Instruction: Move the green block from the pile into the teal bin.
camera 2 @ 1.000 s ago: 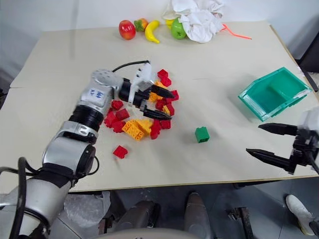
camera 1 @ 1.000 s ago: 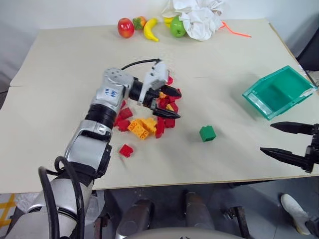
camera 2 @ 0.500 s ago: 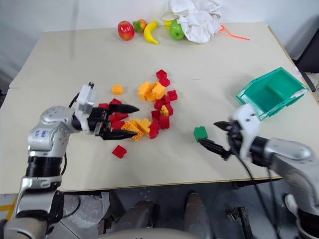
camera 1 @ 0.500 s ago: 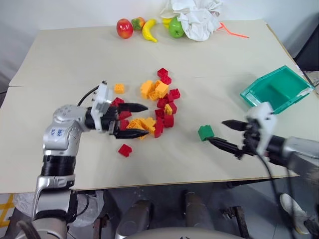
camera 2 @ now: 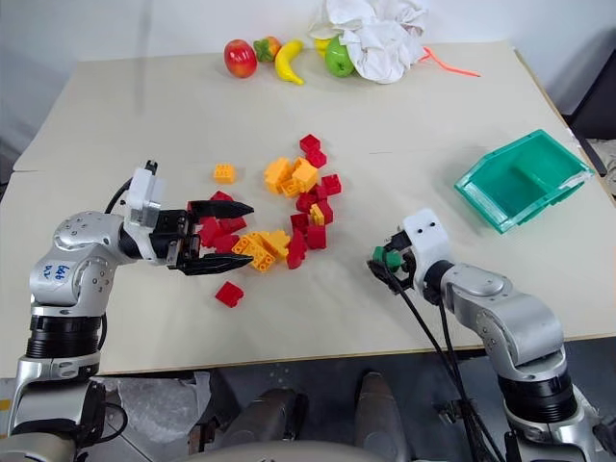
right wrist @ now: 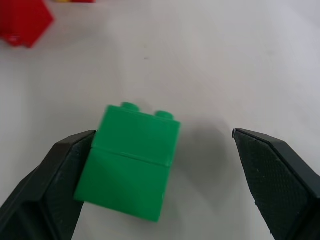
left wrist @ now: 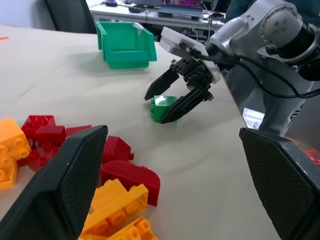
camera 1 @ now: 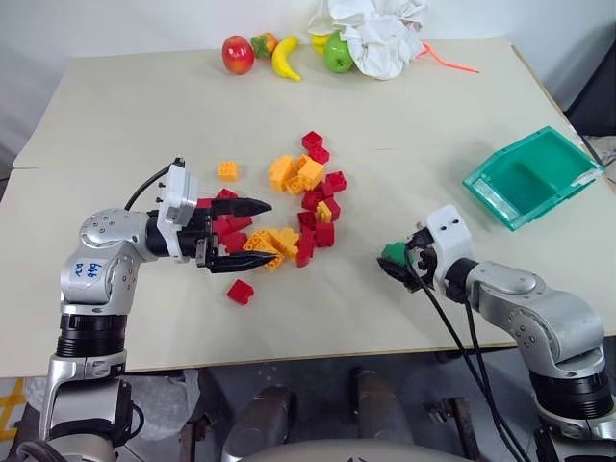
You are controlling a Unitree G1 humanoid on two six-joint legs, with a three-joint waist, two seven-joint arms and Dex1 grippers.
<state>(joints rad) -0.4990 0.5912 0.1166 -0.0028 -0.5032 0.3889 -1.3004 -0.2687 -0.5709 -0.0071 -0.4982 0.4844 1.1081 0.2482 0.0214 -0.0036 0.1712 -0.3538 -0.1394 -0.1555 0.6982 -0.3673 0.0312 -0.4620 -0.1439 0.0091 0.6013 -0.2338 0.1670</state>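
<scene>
The green block lies on the table to the right of the pile of red and orange-yellow bricks. My right gripper is open and straddles the green block: one finger is against its side, while the other finger stands well apart from it. My left gripper is open at the pile's left edge, pointing across it, and holds nothing. The teal bin sits empty at the right edge of the table, beyond the right arm.
A lone red brick lies near the front edge. Along the table's far edge are a red apple, a banana, a green apple and a crumpled white cloth. Bare table separates the green block from the bin.
My right gripper swung in from the table's right edge and now has its fingers around the green block. My left gripper pulled back from over the pile to its left edge.
</scene>
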